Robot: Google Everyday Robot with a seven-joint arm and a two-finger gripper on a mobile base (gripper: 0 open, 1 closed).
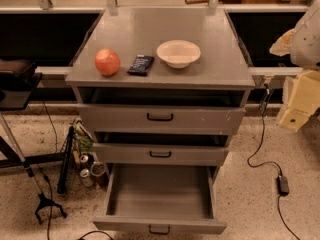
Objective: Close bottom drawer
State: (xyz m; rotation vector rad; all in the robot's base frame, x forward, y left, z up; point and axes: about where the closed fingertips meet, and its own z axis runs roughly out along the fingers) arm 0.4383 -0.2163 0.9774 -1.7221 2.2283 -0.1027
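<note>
At cabinet foot: bottom drawer (159,204), pulled well out. Far right edge: my gripper (300,39), whether it grips anything I cannot tell.

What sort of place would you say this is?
Probably a lab or workshop: a grey metal drawer cabinet on a speckled floor, a loose cable with a power adapter, cans beside it. The bottom drawer stands open; the gripper is at the right edge, clear of it.

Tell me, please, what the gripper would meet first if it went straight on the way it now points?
The gripper, at the picture's right edge, seems to point down and leftward. Its way looks free until the speckled floor right of the open grey metal bottom drawer, though depth is unclear.
</note>
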